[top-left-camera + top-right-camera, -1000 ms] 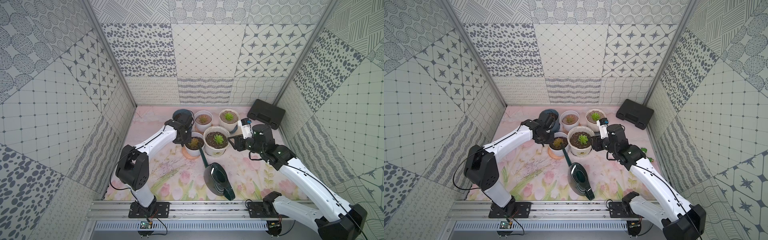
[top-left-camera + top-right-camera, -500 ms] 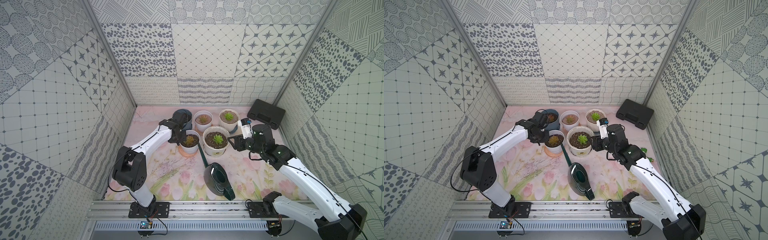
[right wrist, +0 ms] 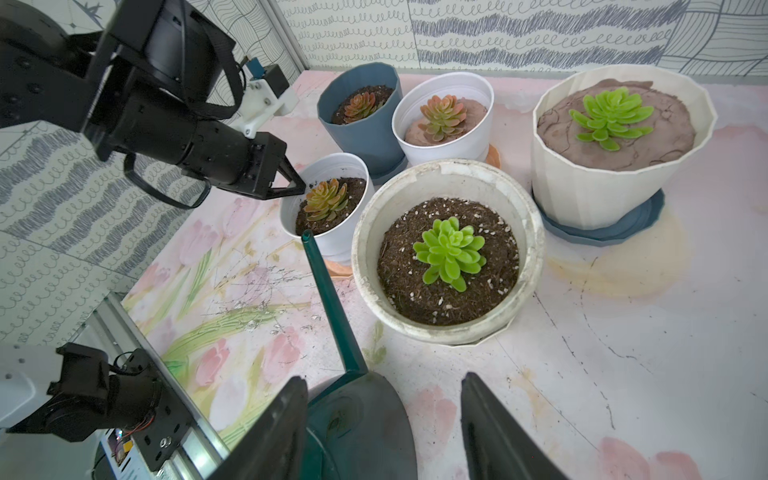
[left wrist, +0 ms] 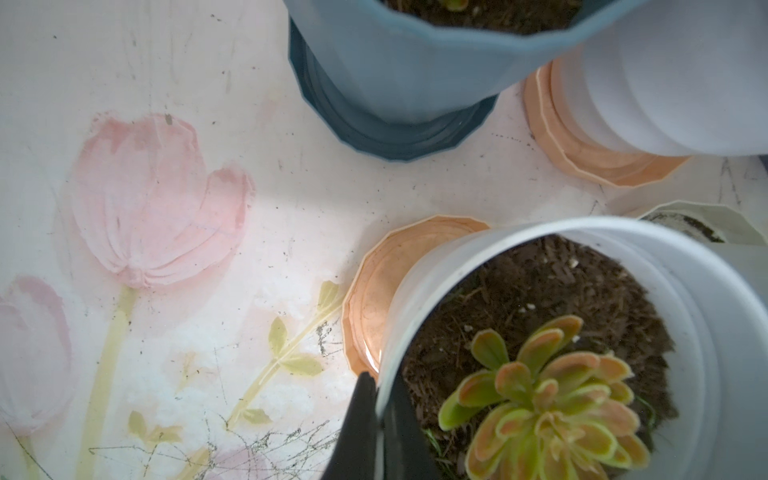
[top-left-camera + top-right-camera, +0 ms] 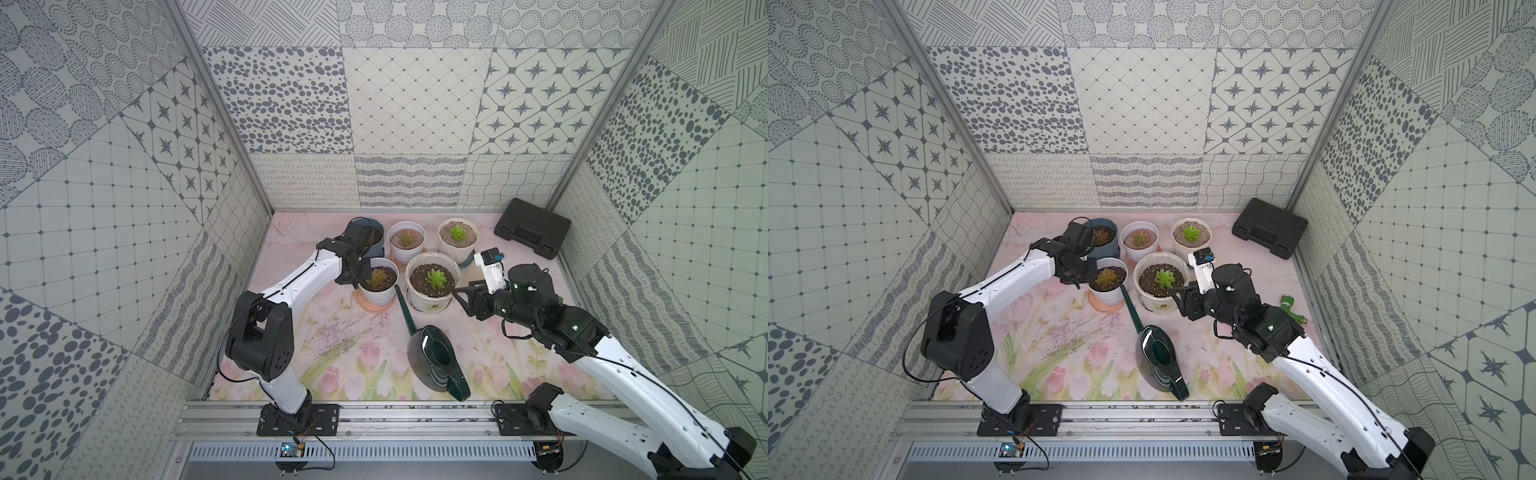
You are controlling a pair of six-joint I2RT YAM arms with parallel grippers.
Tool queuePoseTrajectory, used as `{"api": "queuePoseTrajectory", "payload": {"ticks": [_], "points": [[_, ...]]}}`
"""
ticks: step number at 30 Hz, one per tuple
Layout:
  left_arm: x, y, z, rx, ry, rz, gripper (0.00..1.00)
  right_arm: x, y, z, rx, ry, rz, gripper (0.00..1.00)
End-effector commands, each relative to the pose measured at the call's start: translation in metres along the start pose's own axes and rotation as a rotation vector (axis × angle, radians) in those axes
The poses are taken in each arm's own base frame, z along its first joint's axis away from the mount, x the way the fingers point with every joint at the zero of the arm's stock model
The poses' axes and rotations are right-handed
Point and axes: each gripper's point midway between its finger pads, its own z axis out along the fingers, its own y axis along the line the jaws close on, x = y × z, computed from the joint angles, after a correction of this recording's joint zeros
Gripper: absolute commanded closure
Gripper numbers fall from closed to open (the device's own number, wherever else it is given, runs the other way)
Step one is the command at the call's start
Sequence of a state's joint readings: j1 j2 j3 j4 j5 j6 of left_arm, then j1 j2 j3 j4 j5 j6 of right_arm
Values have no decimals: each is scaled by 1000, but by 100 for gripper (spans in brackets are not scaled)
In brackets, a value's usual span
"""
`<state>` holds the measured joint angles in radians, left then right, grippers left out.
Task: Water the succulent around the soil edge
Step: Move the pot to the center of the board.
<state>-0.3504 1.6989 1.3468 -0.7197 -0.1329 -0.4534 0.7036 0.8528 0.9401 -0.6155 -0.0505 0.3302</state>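
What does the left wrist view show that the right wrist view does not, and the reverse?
Only the left wrist view: how the left fingers straddle the rim of the small white pot, one inside, one outside. Only the right wrist view: the watering can, the wide pot, the ribbed pot and the open right fingers. Both: the small white pot, its orange-tipped succulent and the blue pot.

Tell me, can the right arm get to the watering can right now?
Probably yes. The can sits close to the open right pincer, with nothing between them. The left pincer grips the small pot by its rim, out of the way.
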Motion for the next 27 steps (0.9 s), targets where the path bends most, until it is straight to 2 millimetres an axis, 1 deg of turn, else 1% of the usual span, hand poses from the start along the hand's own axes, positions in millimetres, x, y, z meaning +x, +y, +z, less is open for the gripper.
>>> {"api": "queuePoseTrajectory", "payload": {"ticks": [1, 5, 6, 8, 11, 14, 18, 22, 24, 27], "points": [[-23, -8, -2, 58, -105, -57, 87, 29, 1, -6, 11, 78, 20, 37], [-20, -11, -8, 88, -107, -54, 80, 49, 13, -16, -12, 147, 19, 36], [-19, -12, -9, 94, -106, -52, 77, 55, 17, -19, -19, 169, 16, 35], [-18, -14, -12, 109, -106, -49, 75, 64, 23, -25, -31, 198, 10, 33], [-19, -17, -20, 132, -115, -47, 70, 81, 29, -32, -40, 250, 3, 31], [-21, -17, -35, 148, -142, -43, 66, 102, 33, -35, -25, 303, -29, 31], [-17, -13, -65, 167, -178, -28, 61, 126, 35, -35, -5, 350, -62, 31], [2, -20, -97, 243, -220, -14, 57, 144, 44, -35, -21, 386, -84, 31], [18, -27, -110, 269, -246, 19, 55, 154, 51, -33, -27, 402, -112, 31], [45, -39, -119, 313, -256, 72, 54, 168, 60, -27, -21, 434, -150, 31]]}}
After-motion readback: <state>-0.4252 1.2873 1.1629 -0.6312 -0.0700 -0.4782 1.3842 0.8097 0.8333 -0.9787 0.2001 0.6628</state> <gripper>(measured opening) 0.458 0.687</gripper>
